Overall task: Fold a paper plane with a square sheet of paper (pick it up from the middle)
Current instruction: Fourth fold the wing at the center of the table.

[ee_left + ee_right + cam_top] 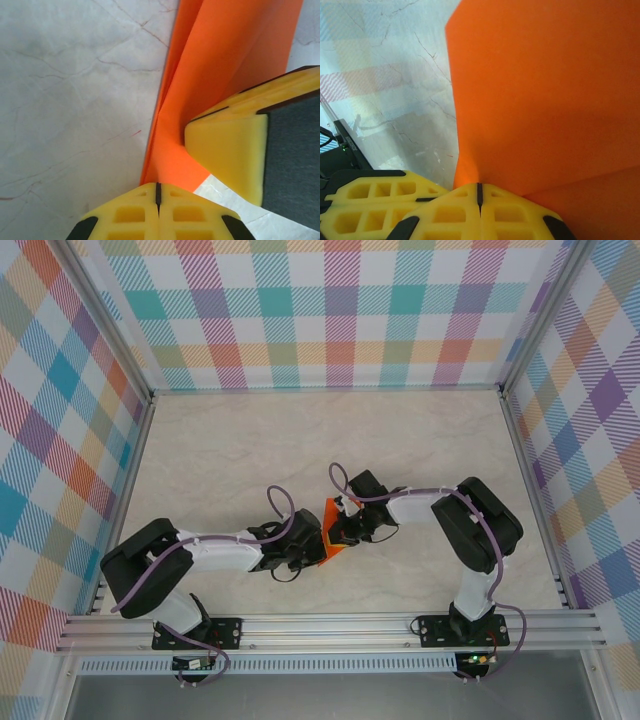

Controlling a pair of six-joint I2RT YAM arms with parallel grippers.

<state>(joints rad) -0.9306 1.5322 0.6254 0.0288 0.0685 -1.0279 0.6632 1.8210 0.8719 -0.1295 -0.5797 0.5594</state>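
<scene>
The left pincer (158,192) is clenched, its yellow tips pressed together on the lower edge of the orange paper (225,55). The right pincer (479,192) is clenched too, grasping the same paper, whose broad face rises right before its camera. In the left wrist view one yellow finger (225,145) of the right pincer sits against the paper from the right, just beside the left tips. The paper is folded, with a crease running up from the left grip, and stands between the two pincers over the pale marbled surface (75,100); whether its edge touches the surface I cannot tell. From above, both arms reach inward and meet near the middle of the surface, closer to the front rail (330,625) than to the checked back wall (340,300).
</scene>
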